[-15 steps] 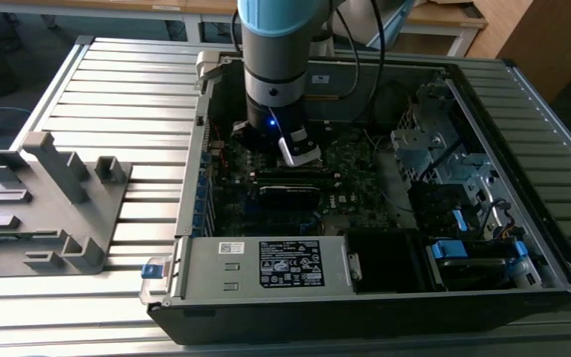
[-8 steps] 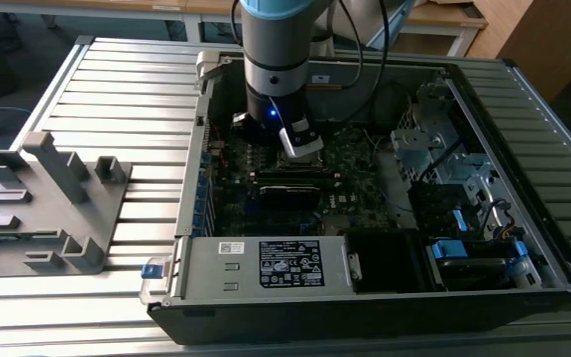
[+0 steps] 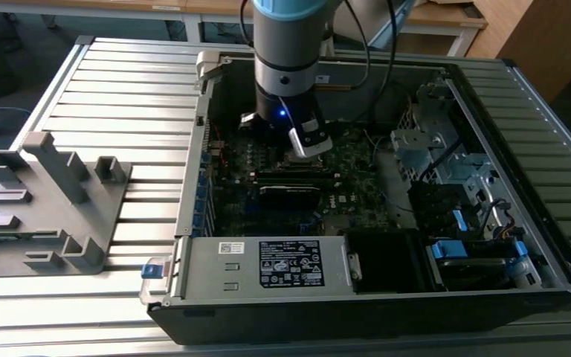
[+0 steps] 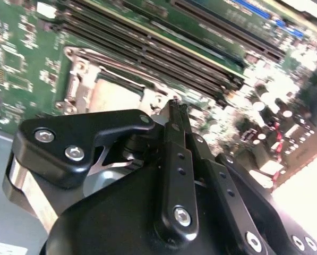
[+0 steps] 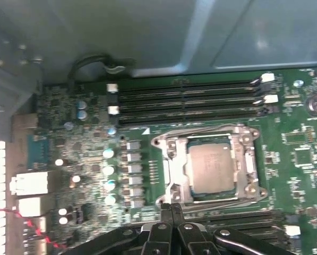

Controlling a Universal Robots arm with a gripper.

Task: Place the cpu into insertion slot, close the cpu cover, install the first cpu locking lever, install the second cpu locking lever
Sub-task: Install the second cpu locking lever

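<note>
The cpu (image 5: 211, 170) lies flat in its socket on the green motherboard, its dull grey top showing through the window of the silvery cpu cover (image 5: 171, 175), which lies down around it. In the first wrist view my gripper (image 5: 171, 208) is shut with nothing between its fingers, its tips just off the socket's edge beside the cover. The second wrist view has the same closed fingertips (image 4: 177, 104) hovering next to the socket, the cpu (image 4: 113, 95) pale beyond them. In the exterior view the gripper (image 3: 311, 145) hangs inside the open computer case over the motherboard.
Black memory slots (image 5: 190, 101) run along one side of the socket, and another row lies by the fingertips. The case walls (image 3: 191, 186), a power supply box (image 3: 265, 264) and a drive cage (image 3: 444, 163) hem in the board. A grey fixture (image 3: 47, 201) stands on the slatted table at the exterior view's left.
</note>
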